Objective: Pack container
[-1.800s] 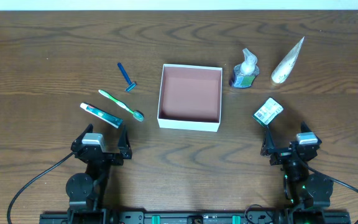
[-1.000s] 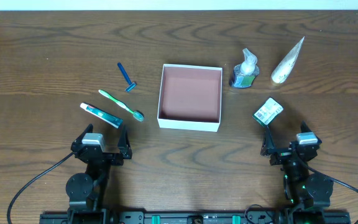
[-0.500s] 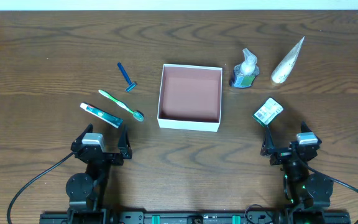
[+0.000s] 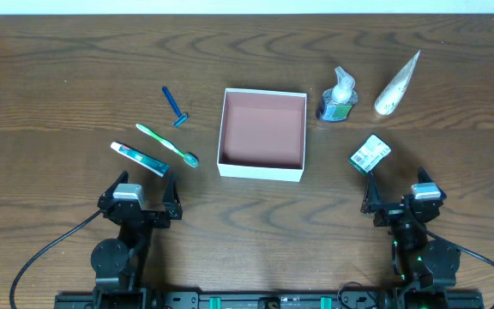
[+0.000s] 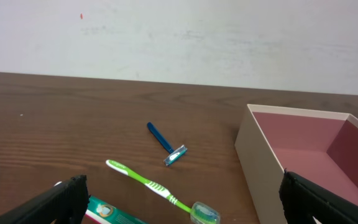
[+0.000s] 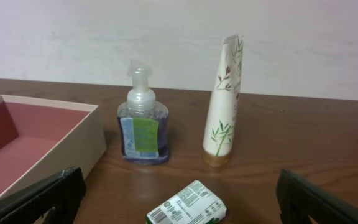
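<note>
The container (image 4: 262, 170), a shallow white box with a reddish-brown floor, sits mid-table and holds nothing; it also shows in the left wrist view (image 5: 260, 155) and the right wrist view (image 6: 73, 134). Left of it lie a blue razor (image 4: 174, 106), a green toothbrush (image 4: 166, 144) and a toothpaste tube (image 4: 140, 159). Right of it stand a soap pump bottle (image 4: 338, 96) and a cream tube (image 4: 397, 84), with a wrapped soap bar (image 4: 370, 154) nearer me. My left gripper (image 4: 140, 193) and right gripper (image 4: 395, 190) are open and hold nothing, near the front edge.
The wooden table (image 4: 58, 86) meets a white wall behind it. The arm bases and cables sit at the front edge.
</note>
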{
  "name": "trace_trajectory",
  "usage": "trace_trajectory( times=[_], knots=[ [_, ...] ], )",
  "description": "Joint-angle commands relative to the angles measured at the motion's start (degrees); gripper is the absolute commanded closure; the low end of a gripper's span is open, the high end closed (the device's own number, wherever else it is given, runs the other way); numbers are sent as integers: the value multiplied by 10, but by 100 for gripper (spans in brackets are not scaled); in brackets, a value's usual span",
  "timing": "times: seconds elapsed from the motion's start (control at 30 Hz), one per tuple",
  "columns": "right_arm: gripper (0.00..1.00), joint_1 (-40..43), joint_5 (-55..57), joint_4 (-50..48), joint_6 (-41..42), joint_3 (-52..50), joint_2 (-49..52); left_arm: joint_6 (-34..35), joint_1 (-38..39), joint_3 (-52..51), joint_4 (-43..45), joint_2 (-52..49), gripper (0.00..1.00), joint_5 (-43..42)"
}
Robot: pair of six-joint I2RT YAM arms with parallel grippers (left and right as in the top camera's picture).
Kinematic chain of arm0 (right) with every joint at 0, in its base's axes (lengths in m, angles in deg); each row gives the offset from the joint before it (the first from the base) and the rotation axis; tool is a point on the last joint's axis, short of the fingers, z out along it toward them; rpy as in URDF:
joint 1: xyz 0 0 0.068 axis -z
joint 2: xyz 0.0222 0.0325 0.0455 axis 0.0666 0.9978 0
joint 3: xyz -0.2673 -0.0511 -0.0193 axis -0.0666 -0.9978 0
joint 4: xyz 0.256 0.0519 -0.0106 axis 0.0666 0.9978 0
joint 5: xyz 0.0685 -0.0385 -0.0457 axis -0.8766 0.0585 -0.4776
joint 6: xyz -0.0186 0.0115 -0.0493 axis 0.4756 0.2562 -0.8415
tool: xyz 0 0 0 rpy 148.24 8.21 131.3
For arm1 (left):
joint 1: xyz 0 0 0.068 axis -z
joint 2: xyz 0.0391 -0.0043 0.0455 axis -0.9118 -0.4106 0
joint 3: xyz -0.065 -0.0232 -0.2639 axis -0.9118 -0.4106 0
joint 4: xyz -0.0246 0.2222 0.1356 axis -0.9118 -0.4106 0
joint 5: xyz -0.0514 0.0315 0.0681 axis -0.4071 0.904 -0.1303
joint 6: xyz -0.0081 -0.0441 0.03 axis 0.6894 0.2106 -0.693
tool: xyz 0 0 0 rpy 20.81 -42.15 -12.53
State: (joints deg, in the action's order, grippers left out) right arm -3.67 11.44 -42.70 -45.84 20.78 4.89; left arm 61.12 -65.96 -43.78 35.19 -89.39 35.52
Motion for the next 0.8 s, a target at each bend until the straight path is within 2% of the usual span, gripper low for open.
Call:
trace_trajectory(
  times=[0.0, 0.13, 0.23, 0.43, 0.63, 0.77],
  knots=[
    [1, 6, -43, -2, 28, -1, -4, 1, 2, -9, -21, 3, 2, -8],
    [1, 6, -126, 0, 45, 1, -3, 1, 2, -9, -21, 3, 2, -8],
    [1, 6, -132, 19, 71, 20, 0, 1, 2, -9, -21, 3, 2, -8],
    [1, 6, -139, 58, 55, 119, 64, 1, 2, -9, -21, 3, 2, -8],
    [1, 6, -236, 77, 13, 281, 261, 1, 2, -9, -21, 3, 2, -8],
    [1, 6, -297, 188, -24, 443, 442, 1, 2, -9, -21, 3, 2, -8]
  ],
)
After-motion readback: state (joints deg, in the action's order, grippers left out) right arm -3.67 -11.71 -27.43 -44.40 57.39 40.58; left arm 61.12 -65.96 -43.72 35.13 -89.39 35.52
